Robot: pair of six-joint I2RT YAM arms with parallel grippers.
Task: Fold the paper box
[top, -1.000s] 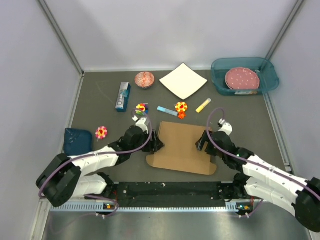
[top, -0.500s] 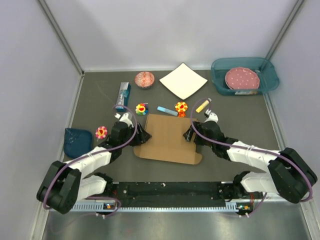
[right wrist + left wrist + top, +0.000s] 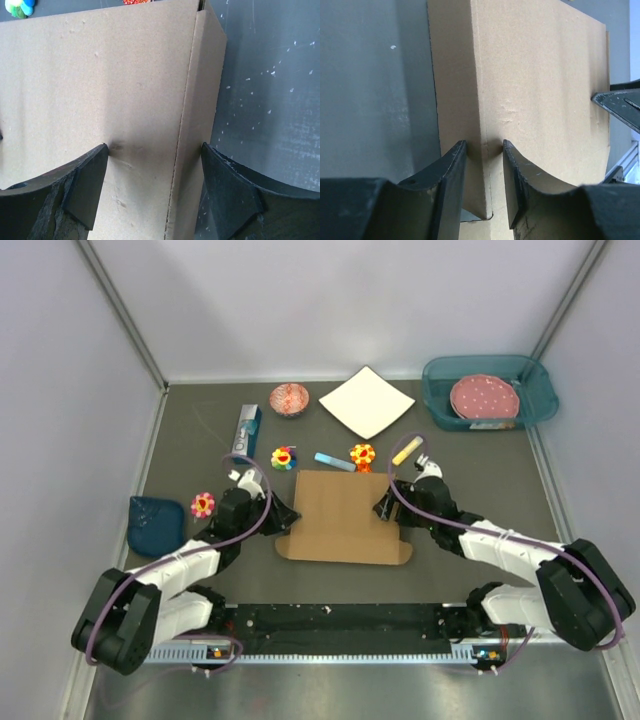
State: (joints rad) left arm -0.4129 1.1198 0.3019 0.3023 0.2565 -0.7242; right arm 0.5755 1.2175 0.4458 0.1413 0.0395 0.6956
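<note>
The paper box (image 3: pixel 340 515) is a raised brown cardboard box in the middle of the table, with both side flaps bent down. My left gripper (image 3: pixel 283 512) is at its left edge. In the left wrist view its jaws (image 3: pixel 484 147) pinch the ridge of the left fold of the box (image 3: pixel 545 90), one fingertip on the flap and one on the top panel. My right gripper (image 3: pixel 385 508) is at the right edge. It (image 3: pixel 154 150) stands wide astride the right fold of the box (image 3: pixel 100 75), one tip denting the panel and the other against the flap.
Just beyond the box lie two flower toys (image 3: pixel 284 457) (image 3: pixel 362 454), a blue stick (image 3: pixel 334 462) and a yellow stick (image 3: pixel 406 450). Farther back are a white paper square (image 3: pixel 366 401), a red bowl (image 3: pixel 289 399), a blue carton (image 3: pixel 246 433) and a teal bin (image 3: pixel 440 368).
The box has slid away from the near edge and to the left and now lies straighter, with both grippers travelling at its sides. The left jaws have narrowed markedly, the right ones slightly.
</note>
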